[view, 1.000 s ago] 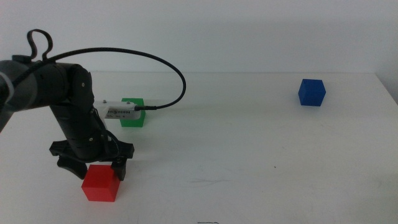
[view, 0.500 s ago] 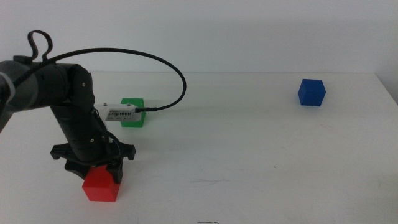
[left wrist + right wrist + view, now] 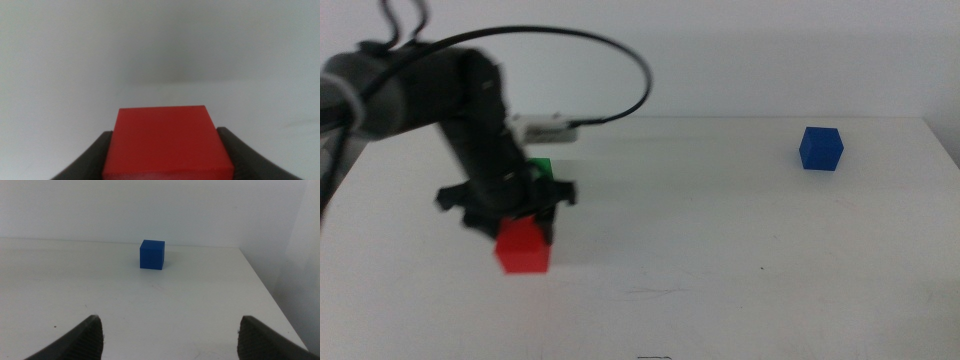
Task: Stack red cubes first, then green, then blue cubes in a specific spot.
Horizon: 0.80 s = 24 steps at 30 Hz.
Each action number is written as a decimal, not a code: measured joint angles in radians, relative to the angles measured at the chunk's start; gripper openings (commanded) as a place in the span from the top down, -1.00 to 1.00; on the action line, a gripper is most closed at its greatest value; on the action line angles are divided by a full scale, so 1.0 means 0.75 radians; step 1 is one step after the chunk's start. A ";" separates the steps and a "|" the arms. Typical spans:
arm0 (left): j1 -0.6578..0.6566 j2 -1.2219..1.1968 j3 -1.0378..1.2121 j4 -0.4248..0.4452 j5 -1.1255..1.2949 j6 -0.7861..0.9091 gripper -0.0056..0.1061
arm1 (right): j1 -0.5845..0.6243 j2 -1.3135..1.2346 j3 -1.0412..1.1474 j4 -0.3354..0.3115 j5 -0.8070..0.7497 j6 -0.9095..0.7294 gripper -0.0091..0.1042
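Plain white surface (image 3: 740,250) against a pale wall, nothing else on it but the three cubes and the arm. We read the task as barely started: no stack exists yet. The left gripper (image 3: 525,225) has its fingers (image 3: 87,160) clamped on the red cube (image 3: 523,247), one dark finger on each side of it in the left wrist view, and the cube looks lifted just clear of the surface, w/ a faint shadow under it; the blur makes that hard to confirm. So red is in transit, approx. left of centre. Green cube (image 3: 540,165) sits behind the arm, near the back left, not yet touched as far as we can tell. Blue cube (image 3: 821,148) stands well apart at the far right rear, alone. The right gripper (image 3: 167,340) waits high, pointed at the blue cube (image 3: 152,254), fingers wide apart and empty.

Left to do, in our judgement: set red down at the spot, then green on it, then blue on top.

Hard to see: the arm is motion-blurred in the middle view and hides most of the green cube. The spot has no mark, so we can't say where it is. The right arm itself is out of the middle view
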 measured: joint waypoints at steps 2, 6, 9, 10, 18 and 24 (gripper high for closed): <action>-0.078 0.032 -0.109 0.057 0.021 -0.098 0.86 | 0.000 0.000 0.000 0.000 0.000 0.000 -0.53; -0.200 0.156 -0.320 0.116 0.075 -0.264 0.87 | 0.000 0.000 0.000 0.000 0.000 0.000 -0.53; -0.270 0.253 -0.450 0.128 0.114 -0.346 0.87 | 0.000 0.000 0.000 0.000 0.000 0.000 -0.53; -0.291 0.284 -0.488 0.130 0.117 -0.367 0.87 | 0.000 0.000 0.000 0.000 0.000 0.000 -0.53; -0.408 0.444 -0.614 0.134 0.122 -0.436 0.87 | 0.000 0.000 0.000 0.000 0.000 0.000 -0.53; -0.428 0.498 -0.618 0.116 0.121 -0.470 0.87 | 0.000 0.000 0.000 0.000 0.000 0.000 -0.53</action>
